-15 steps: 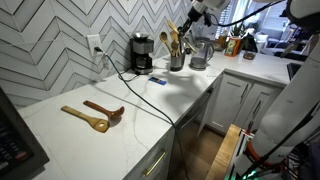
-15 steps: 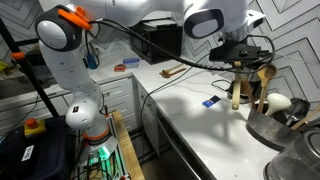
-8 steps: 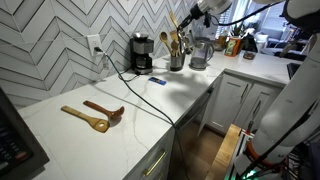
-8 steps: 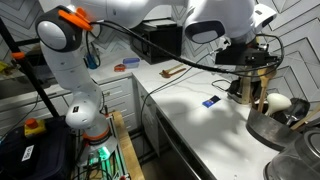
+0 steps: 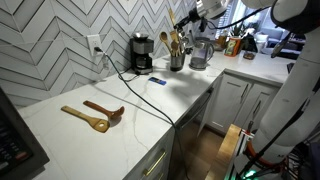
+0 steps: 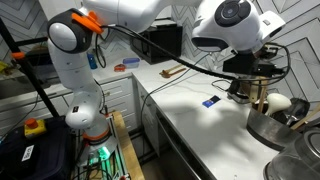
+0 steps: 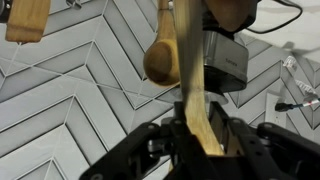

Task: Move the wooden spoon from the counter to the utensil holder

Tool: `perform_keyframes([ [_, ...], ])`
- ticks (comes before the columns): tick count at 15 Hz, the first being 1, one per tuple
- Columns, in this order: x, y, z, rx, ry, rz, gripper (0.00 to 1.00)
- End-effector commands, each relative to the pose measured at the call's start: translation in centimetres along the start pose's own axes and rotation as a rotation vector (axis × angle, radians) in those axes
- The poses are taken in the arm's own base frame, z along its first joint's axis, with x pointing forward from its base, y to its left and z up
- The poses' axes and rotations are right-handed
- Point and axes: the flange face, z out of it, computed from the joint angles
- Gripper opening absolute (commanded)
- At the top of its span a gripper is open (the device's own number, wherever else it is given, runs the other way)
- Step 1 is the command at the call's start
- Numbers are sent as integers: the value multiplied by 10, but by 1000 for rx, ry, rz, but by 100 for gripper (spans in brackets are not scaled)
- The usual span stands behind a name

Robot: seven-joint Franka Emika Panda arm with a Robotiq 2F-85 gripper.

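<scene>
At the far end of the white counter (image 5: 120, 95) in an exterior view, the gripper (image 5: 193, 16) hung above the dark cylindrical utensil holder (image 5: 177, 61); the spoon was too small to trace there. Seen from the opposite side in an exterior view, the arm's white wrist left the holder in plain sight. Up close in the wrist view, the wooden spoon (image 7: 192, 80), pale and smooth, ran upright, its slim handle pinched between the gripper's (image 7: 203, 136) closed fingers (image 7: 228, 138), before grey herringbone tile (image 7: 70, 90).

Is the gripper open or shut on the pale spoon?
Shut: the wrist view shows the wooden spoon pinched in the gripper.
</scene>
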Motion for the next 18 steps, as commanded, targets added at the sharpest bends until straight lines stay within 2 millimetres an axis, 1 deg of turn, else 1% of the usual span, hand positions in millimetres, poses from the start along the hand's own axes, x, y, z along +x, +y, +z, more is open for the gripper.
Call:
perform_keyframes([
  [1, -3, 19, 12, -32, 84, 20, 7],
  [3, -7, 24, 19, -32, 100, 37, 7],
  [4, -2, 14, 11, -15, 73, 37, 7],
  [5, -3, 15, 14, -15, 72, 38, 30],
  [8, -1, 14, 15, -12, 74, 36, 30],
  [9, -4, 17, 19, -27, 82, 35, 7],
  [13, -15, 29, 28, -55, 135, 58, 7],
  [18, -37, 42, 39, -72, 148, 73, 7],
])
